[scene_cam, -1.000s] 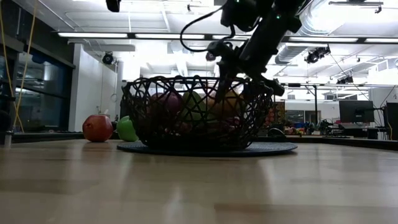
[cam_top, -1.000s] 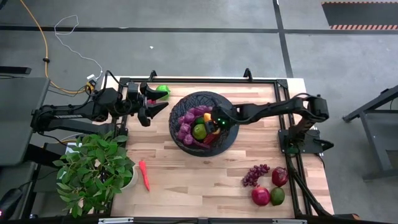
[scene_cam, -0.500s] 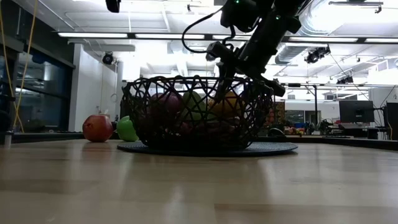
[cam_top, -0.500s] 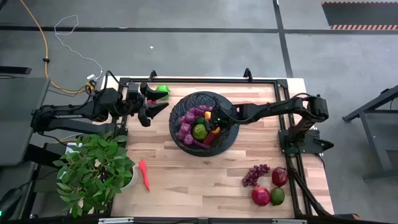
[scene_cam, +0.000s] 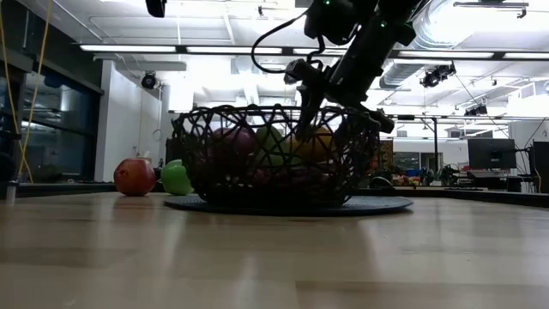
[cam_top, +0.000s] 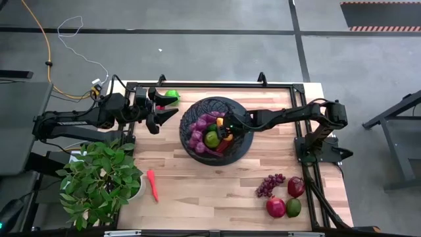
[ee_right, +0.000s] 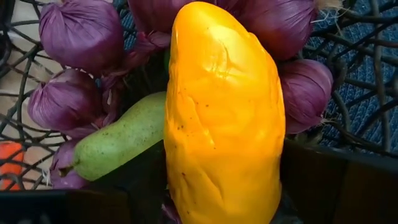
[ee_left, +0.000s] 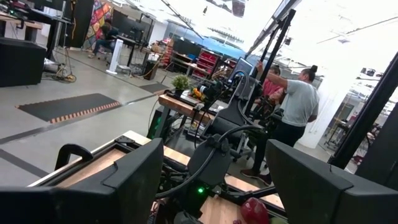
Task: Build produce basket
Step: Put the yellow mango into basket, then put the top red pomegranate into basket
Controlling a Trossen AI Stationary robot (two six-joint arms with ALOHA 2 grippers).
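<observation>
The black mesh basket (cam_top: 216, 128) stands mid-table on a dark mat and holds purple bulbs (ee_right: 84, 34), a green pear (ee_right: 118, 143), a green round fruit (cam_top: 210, 139) and a yellow-orange mango (ee_right: 224, 112). My right gripper (cam_top: 227, 133) reaches down into the basket, open. Its two fingers stand on either side of the mango, which lies on the other produce. My left gripper (cam_top: 170, 107) hangs open above the table's far left part, with nothing between its fingers. My right gripper comes slanting down from the table's right side, with one finger (ee_right: 134, 186) and the other (ee_right: 323, 183) beside the long sides of the mango at its near end (ee_right: 224, 186). Whether they touch it I cannot tell. The mango rests on the produce below it.
A leafy potted plant (cam_top: 99, 178) fills the near left corner, with a red-orange pepper (cam_top: 152, 185) beside it. Grapes (cam_top: 270, 184), two red fruits (cam_top: 296, 186) and a green one (cam_top: 293, 207) lie near right. A green fruit (cam_top: 172, 94) sits far left. People stand beyond the table (ee_left: 298, 106).
</observation>
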